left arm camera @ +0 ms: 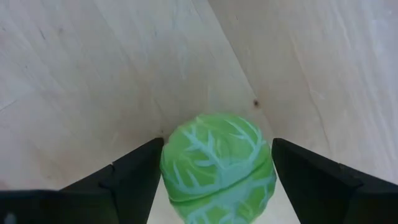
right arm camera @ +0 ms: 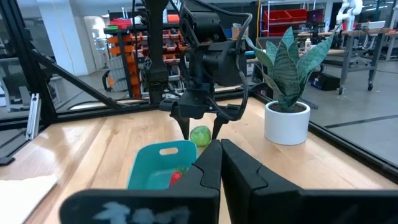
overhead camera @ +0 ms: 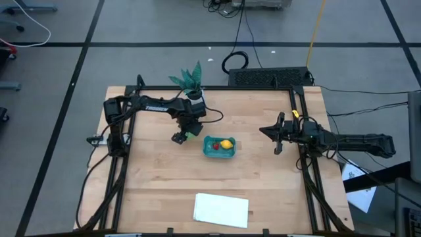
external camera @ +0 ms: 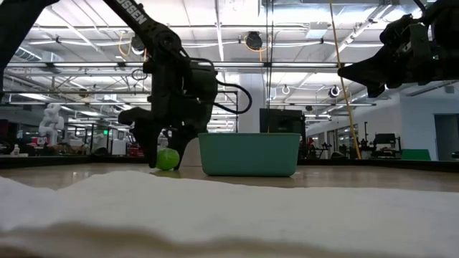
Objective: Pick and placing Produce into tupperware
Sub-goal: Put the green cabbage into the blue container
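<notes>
pale wooden tabletop (overhead camera: 158, 184) carries everything, with a workshop beyond. the left gripper (external camera: 166, 143) stands low over the round green piece (left arm camera: 217, 167), fingers (left arm camera: 127, 180) spread wide on either side and not yet closed on it; the piece rests on the wood just beside the teal tupperware (external camera: 249, 154). to do this well, i judge the fingers should close evenly at the ball's widest part, since a round toy may roll or squirt out, then lift above the wall before crossing. the red piece (overhead camera: 215, 145) and yellow piece (overhead camera: 226, 144) already lie inside, so aim for the bare corner. the potted plant (right arm camera: 287, 81) stands near behind. a white sheet (overhead camera: 222, 209) lies well apart. the right gripper (overhead camera: 277, 133) waits off to the side, pinched shut on nothing.
</notes>
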Robot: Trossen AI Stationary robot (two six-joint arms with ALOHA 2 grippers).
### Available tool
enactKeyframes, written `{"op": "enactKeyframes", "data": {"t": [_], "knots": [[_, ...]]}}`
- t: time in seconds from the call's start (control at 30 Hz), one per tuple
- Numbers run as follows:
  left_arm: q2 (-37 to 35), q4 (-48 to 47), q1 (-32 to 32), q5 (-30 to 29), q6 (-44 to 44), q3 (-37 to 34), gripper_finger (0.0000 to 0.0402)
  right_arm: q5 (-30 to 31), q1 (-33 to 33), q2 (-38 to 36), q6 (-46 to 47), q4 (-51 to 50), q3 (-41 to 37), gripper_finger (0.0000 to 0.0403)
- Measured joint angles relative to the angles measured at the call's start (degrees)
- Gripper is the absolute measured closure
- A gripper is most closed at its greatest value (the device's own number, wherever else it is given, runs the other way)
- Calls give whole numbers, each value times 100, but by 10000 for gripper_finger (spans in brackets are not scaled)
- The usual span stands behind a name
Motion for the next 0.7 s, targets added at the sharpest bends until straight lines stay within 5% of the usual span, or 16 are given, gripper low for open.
{"op": "enactKeyframes", "data": {"t": [0.7], "knots": [[7,-87,-363,-783,973,0,92,0,0,0,9,-7,0,403]]}}
